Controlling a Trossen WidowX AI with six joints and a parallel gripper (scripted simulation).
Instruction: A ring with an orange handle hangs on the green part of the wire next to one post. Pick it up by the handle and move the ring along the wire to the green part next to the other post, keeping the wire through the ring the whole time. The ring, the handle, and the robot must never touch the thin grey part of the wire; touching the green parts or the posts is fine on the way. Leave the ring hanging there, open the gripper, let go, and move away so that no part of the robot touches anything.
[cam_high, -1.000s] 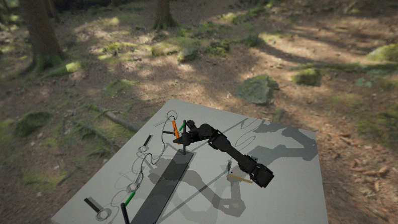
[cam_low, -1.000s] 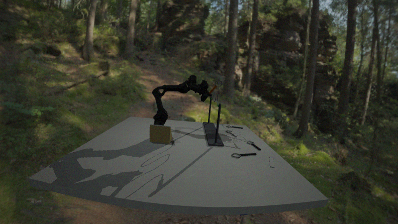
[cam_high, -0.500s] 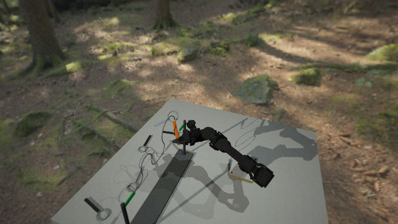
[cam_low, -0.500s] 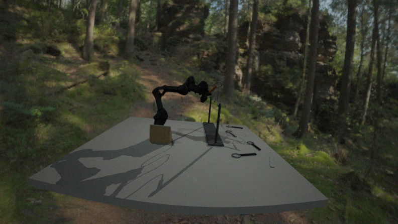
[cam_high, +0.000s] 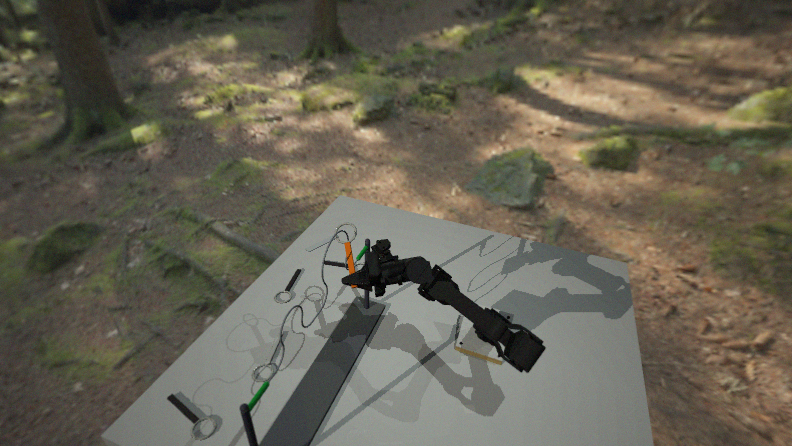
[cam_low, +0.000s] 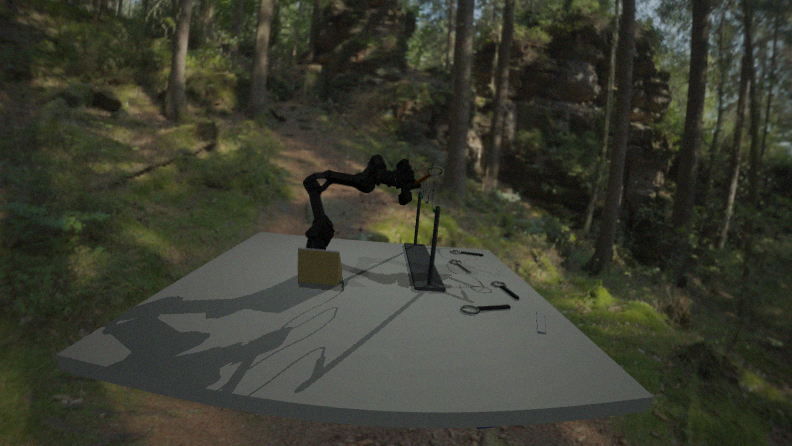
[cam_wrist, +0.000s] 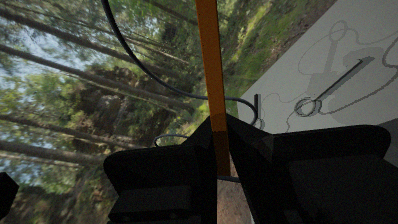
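orange handle (cam_high: 348, 252) (cam_low: 423, 178) (cam_wrist: 211, 65), one, clasped in the gripper (cam_high: 348, 280) (cam_low: 417, 185) (cam_wrist: 218, 119), long axis running outward from fingertips to ring (cam_high: 346, 233) (cam_low: 435, 171) at the grey wire (cam_high: 325, 265) (cam_wrist: 150, 75).

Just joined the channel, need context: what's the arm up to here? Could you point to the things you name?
The black robot arm (cam_high: 455, 293) (cam_low: 344, 178) has its jaws closed on the orange handle (cam_high: 349, 255) (cam_low: 423, 178) (cam_wrist: 212, 75) of a ring (cam_high: 355, 227) (cam_low: 441, 170). The ring is up at a high bend of the thin grey wire (cam_high: 324, 282) (cam_wrist: 131, 54), off the green ends. Whether it touches the wire is too fine to tell. It hasn't been let go at either post (cam_high: 366, 299) (cam_low: 433, 246).
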